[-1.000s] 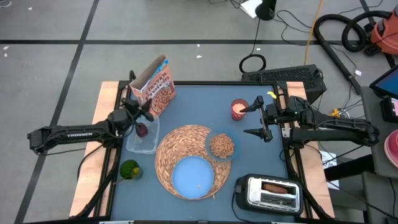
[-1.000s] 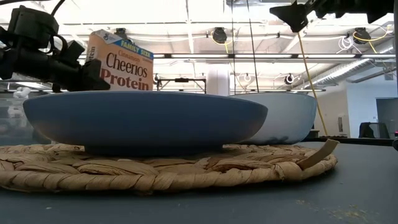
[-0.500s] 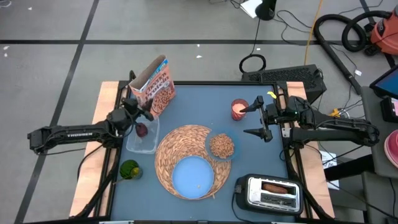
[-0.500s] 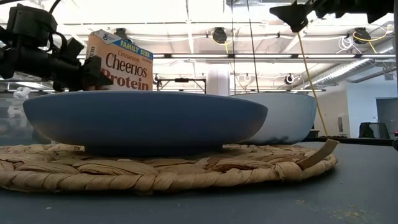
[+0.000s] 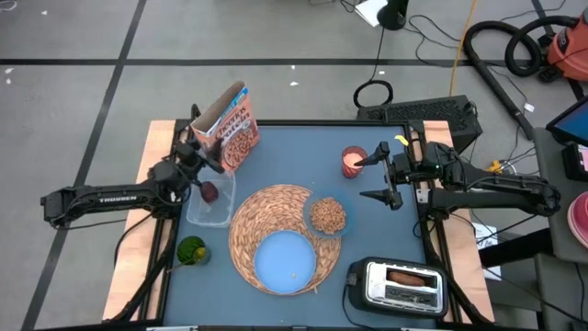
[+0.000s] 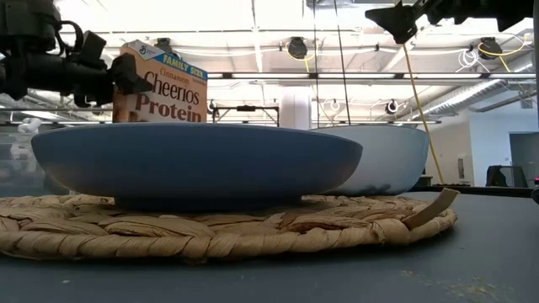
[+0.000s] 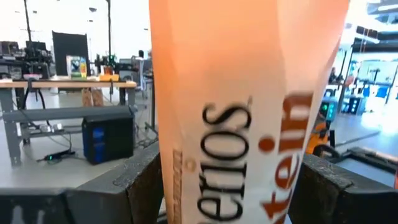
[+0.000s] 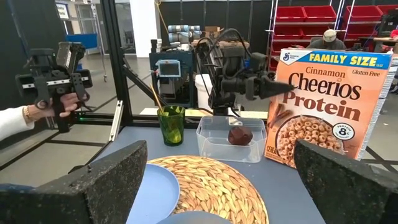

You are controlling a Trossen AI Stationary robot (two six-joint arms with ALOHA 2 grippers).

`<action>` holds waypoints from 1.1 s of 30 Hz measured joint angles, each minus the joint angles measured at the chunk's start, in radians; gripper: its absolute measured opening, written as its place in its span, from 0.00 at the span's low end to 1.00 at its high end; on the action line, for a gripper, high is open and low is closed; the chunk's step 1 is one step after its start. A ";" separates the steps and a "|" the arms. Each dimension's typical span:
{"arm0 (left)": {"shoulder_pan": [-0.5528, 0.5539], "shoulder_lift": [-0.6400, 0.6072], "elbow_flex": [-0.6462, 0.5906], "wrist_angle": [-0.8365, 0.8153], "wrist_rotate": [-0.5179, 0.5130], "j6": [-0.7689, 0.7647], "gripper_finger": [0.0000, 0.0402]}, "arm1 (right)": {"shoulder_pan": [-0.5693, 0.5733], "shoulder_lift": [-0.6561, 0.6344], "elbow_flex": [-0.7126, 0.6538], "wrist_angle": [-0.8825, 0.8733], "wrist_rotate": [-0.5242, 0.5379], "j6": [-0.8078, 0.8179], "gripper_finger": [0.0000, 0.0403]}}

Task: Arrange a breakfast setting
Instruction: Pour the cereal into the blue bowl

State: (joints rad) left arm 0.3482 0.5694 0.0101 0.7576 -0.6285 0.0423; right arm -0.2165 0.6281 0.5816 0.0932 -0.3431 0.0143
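**At the table's far-left corner: cereal box between open fingers**

At ten o'clock from the placemat [image 5: 280,234], upright cereal box [image 5: 230,127], flanked by left gripper [image 5: 209,158], partly open. At two o'clock, right gripper [image 5: 378,176], also parted, above the table [image 5: 294,156].

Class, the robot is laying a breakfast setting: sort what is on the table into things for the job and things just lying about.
For the job: placemat, plate, cereal bowl, cereal box.

Lying about: toaster, green cup, pink cup.
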 joint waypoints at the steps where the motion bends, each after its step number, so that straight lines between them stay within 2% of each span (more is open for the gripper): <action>1: -0.001 0.000 0.000 0.013 0.000 0.004 0.68 | 0.000 0.000 0.000 0.000 0.000 0.000 0.98; 13: -0.032 0.000 0.000 0.167 0.003 0.088 0.68 | 0.000 0.000 0.000 0.000 0.000 0.000 0.98; 20: -0.044 0.000 0.000 0.244 0.053 0.110 0.68 | 0.000 0.000 0.000 0.000 0.000 0.000 0.98; 33: -0.043 0.000 0.087 0.246 0.102 0.139 0.68 | 0.000 0.000 0.000 0.000 0.000 0.000 0.98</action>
State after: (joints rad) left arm 0.3050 0.5694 0.0972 1.0033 -0.5260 0.1811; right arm -0.2165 0.6279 0.5816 0.0933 -0.3431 0.0143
